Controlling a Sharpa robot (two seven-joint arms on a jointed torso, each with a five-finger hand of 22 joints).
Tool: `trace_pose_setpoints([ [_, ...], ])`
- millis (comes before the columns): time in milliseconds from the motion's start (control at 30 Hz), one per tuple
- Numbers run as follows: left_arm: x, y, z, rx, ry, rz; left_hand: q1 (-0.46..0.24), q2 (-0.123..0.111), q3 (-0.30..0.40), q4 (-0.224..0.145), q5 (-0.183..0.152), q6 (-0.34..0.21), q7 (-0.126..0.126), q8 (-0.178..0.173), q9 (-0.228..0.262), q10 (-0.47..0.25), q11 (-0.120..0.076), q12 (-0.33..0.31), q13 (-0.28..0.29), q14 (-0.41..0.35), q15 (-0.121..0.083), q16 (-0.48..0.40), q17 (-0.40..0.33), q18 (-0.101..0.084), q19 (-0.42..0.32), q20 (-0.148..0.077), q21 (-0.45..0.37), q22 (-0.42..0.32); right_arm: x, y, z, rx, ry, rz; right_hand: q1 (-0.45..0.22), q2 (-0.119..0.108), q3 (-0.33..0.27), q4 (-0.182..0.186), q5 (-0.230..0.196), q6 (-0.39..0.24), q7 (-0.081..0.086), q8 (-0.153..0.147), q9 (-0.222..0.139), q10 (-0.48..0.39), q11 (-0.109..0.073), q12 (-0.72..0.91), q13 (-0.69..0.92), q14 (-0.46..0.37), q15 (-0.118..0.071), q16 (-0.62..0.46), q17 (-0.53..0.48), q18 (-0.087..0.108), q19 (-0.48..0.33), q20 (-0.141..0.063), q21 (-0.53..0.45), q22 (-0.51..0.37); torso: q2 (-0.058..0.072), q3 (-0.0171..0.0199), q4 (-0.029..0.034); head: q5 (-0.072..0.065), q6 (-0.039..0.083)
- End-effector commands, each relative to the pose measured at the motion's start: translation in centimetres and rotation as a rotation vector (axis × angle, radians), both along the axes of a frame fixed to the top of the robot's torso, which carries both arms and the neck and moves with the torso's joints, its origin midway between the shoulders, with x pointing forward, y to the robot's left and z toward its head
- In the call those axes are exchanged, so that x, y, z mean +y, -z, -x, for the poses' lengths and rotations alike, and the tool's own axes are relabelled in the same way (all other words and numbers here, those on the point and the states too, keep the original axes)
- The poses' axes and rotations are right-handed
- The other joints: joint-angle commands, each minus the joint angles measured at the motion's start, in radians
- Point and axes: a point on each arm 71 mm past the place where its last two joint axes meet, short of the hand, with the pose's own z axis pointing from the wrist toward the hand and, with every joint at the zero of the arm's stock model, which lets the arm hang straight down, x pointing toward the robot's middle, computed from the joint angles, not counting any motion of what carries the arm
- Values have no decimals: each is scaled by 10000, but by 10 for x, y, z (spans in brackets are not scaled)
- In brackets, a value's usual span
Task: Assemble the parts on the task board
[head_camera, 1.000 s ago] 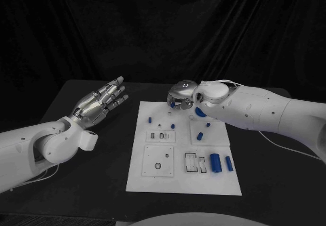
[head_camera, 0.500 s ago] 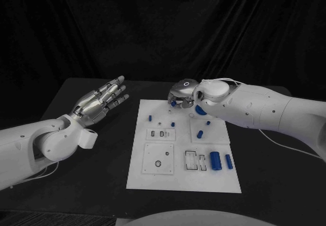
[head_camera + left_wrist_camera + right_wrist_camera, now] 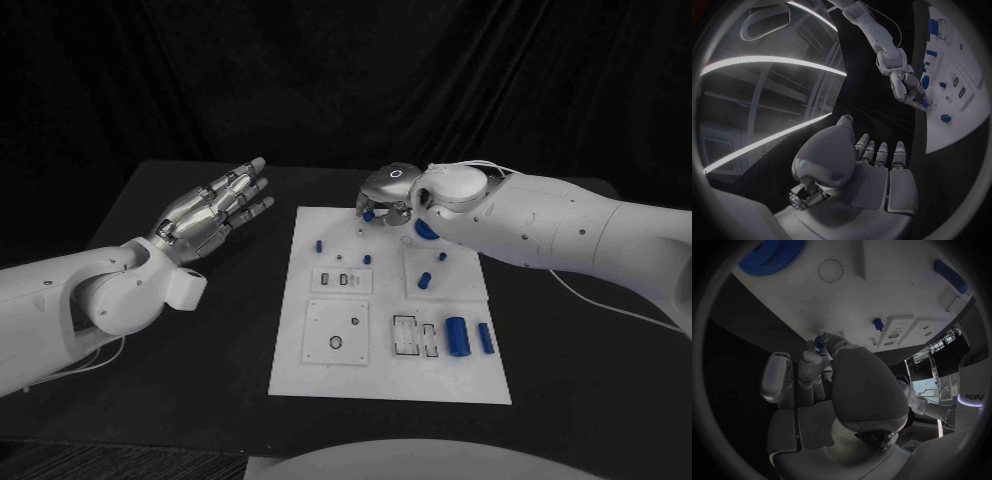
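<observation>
Right hand (image 3: 387,200): fingers pinch a small blue part (image 3: 371,214) above the task board's (image 3: 389,385) far edge.
Left hand (image 3: 214,213): fingers spread, holding nothing, over the desk (image 3: 188,400).

Task board (image 3: 310,375) mid-table (image 3: 173,400) — parts (image 3: 457,340) on it.

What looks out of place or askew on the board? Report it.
Nothing stands out. The task board lies flat, the blue parts rest on it, the right hand pinches a small blue piece, the left hand hovers open.
</observation>
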Motion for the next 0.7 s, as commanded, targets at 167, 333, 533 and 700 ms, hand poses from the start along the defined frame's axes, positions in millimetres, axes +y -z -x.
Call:
trace_pose_setpoints([
  [167,-1,-1,-1,7,162,55,89,11,103,10,39,67,71,68,10,8,73,55,15,-4,133,-37,-15,176,-7,106,-42,-2,2,2,0,25,62,49,-84,130,165,4,-77,-86,49,-21,-10,38,-137,49,0,-132,-66,-85,-155,-158,-120,-38,-35,-100,-7,-1,-8,12,-34],
  [333,-1,-1,-1,63,184,18,83,14,132,15,39,91,85,81,14,8,83,63,16,-4,170,-37,-15,176,1,137,-34,4,4,1,0,-46,43,-1,-77,221,251,6,-87,-103,50,-16,-14,39,-144,35,-7,-202,-77,-186,-311,-141,-182,-55,-102,-184,-13,1,-14,24,-53],
  [533,-1,0,-1,124,206,-24,78,16,154,16,40,139,101,100,21,8,90,64,16,-4,193,-37,-15,176,7,161,-29,8,6,1,0,-51,16,-9,-181,207,319,39,-138,-317,8,-72,-75,-181,-83,-70,-35,-270,-51,-280,-416,-135,-242,-50,-170,-230,-13,-1,-16,24,-56],
  [700,-1,0,0,169,223,-54,78,16,157,15,43,145,104,102,22,8,92,64,16,-4,195,-37,-15,176,8,164,-28,8,6,2,0,18,128,70,-252,145,400,2,-134,-510,-86,-61,-156,-710,76,-92,-46,-300,54,-339,-468,-128,-285,22,-233,-258,-16,0,-16,26,-61],
])
